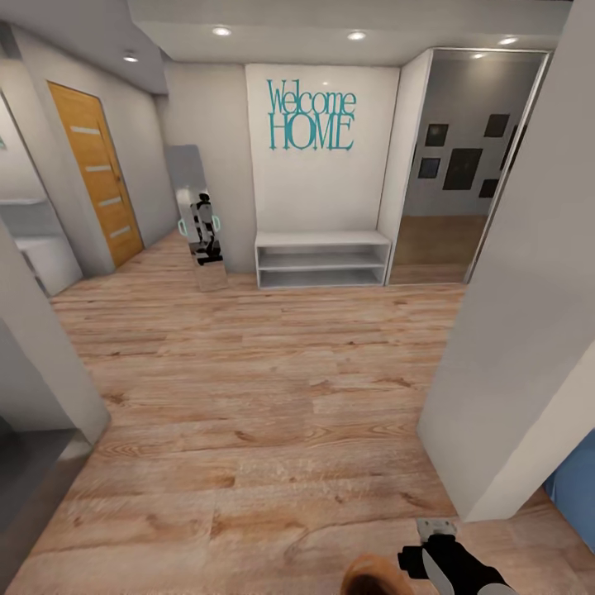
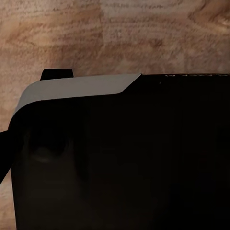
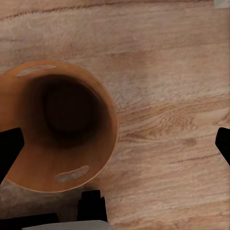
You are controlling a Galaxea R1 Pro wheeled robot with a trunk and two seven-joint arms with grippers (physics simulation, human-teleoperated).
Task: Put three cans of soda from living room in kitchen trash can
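The brown-copper tash can shows at the bottom edge of the head view, on the light wood floor of the white hall. Seen from above, the tash can has a dark inside with no can visible in it. My right gripper hangs just beside and above it. In its wrist view the right gripper is open, one fingertip over the bin's rim, the other far off it. My left gripper has one fingertip spread to the frame's edge. The soda cans are out of view.
A white wall with teal "Welcome HOME" lettering and a low white shelf stand ahead. A wall corner is close at the right, another at the left. An orange door and a mirror are at the back left.
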